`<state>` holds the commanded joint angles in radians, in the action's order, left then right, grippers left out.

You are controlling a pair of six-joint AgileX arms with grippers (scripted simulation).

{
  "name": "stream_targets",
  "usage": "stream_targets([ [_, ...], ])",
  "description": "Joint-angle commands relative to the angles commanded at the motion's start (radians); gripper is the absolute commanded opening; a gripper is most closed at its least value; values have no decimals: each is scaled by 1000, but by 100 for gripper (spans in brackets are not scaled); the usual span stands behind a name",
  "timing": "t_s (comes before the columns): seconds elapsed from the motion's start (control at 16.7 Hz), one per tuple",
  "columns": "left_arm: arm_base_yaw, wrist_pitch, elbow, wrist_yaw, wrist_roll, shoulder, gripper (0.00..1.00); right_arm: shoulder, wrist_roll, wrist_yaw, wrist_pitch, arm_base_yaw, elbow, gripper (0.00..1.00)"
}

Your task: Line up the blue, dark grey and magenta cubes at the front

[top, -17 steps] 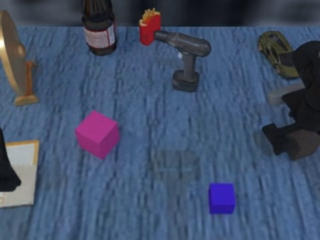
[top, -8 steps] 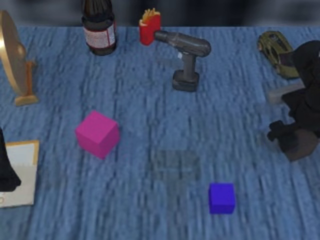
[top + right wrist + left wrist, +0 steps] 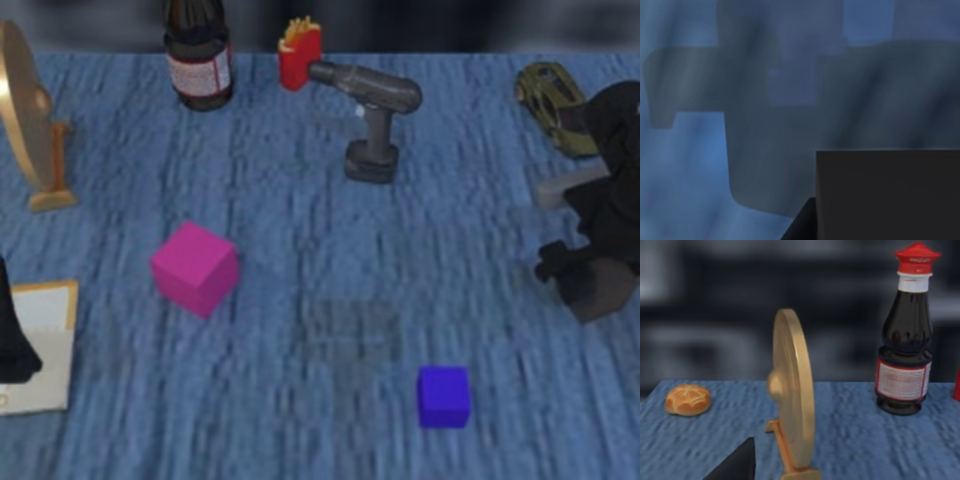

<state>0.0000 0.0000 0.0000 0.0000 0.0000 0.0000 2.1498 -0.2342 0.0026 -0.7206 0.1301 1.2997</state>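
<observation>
Two cubes lie loose, magenta cube (image 3: pixel 195 268) and blue cube (image 3: pixel 444 396); right jaws (image 3: pixel 590 285) pinch the dark grey cube (image 3: pixel 887 194).

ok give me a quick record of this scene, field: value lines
magenta cube: left of centre, resting on the table
blue cube: front right, resting on the table
dark grey cube: at the right edge, in the right pincer
left arm: parked at the left edge
back row: bottle, fries box, drill
</observation>
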Motion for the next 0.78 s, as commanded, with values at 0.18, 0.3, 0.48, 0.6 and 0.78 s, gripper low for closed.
stream_targets([
  [0.18, 0, 0, 0, 0, 0, 0, 100, -32, 3, -6, -28, 3, 19, 0],
  [0.3, 0, 0, 0, 0, 0, 0, 100, -58, 0, -7, -88, 6, 50, 0],
  [0.48, 0, 0, 0, 0, 0, 0, 100, -110, 0, -7, -209, 9, 106, 0],
  [0.6, 0, 0, 0, 0, 0, 0, 100, -138, 0, -6, -250, 10, 131, 0],
  [0.78, 0, 0, 0, 0, 0, 0, 100, -142, 1, -6, -255, 10, 134, 0],
])
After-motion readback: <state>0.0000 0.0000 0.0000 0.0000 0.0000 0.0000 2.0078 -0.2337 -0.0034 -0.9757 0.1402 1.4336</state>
